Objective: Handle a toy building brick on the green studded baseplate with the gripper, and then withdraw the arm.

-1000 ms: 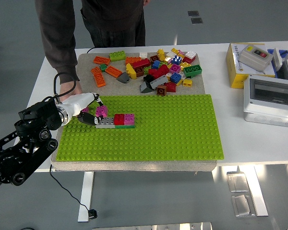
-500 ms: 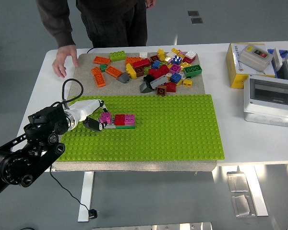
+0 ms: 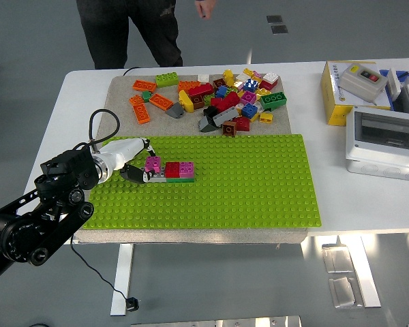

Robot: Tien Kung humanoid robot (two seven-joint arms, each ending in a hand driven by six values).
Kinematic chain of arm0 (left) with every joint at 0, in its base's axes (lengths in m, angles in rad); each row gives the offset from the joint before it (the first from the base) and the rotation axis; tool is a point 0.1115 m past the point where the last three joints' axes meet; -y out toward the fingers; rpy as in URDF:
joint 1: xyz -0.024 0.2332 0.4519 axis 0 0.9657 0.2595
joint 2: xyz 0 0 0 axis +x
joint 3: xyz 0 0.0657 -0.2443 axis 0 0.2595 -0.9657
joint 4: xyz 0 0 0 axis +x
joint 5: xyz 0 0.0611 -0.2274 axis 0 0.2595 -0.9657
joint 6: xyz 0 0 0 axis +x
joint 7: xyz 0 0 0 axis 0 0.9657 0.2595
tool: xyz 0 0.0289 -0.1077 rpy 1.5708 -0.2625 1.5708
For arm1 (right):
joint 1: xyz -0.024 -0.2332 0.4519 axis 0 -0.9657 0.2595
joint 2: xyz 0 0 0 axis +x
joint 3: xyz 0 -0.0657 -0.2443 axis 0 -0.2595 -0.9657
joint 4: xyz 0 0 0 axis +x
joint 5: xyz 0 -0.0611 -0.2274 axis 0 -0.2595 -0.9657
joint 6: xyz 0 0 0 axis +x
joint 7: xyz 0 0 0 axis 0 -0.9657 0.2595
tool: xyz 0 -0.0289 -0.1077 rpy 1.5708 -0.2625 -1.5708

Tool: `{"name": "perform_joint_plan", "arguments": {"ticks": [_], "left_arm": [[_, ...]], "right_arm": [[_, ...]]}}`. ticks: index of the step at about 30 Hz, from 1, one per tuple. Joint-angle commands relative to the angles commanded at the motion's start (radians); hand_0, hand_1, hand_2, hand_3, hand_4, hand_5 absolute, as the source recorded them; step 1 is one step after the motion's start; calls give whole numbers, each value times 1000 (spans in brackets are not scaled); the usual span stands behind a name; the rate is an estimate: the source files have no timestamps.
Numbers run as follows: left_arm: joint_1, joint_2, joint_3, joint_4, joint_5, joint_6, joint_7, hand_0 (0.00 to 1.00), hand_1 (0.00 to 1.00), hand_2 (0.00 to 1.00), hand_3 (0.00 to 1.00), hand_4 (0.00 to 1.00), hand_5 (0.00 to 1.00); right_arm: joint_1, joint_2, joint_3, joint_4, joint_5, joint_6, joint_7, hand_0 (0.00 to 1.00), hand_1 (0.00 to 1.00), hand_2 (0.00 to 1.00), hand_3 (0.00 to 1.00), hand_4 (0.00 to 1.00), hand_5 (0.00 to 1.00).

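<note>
1. Since the earlier frame, the person at the top of the frame has taken a hand off the desk and stepped back, while the left hand (image 3: 138,171) has barely shifted at the left of the baseplate.
2. That hand's dark fingertips sit against the magenta brick (image 3: 152,164); it looks like a light pinch, though contact is hard to confirm.
3. The magenta brick sits on a grey piece beside a red brick (image 3: 172,169) and pink brick (image 3: 186,169), left of centre on the green studded baseplate (image 3: 259,191).
4. Handling appears nearly done; releasing and withdrawing the arm are left.
5. The right hand is out of view.
6. Above lies a loose brick pile (image 3: 218,95); the white desk (image 3: 307,75) carries boxes (image 3: 368,95) at right, over a grey floor.
</note>
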Motion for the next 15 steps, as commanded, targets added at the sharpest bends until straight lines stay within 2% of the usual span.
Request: {"name": "perform_joint_plan", "arguments": {"ticks": [15], "left_arm": [[3, -9, 19, -6, -11, -6, 8, 998, 997, 989, 553, 575, 219]], "right_arm": [[2, 0, 2, 0, 0, 0, 0, 666, 591, 605, 756, 647, 998]]}}
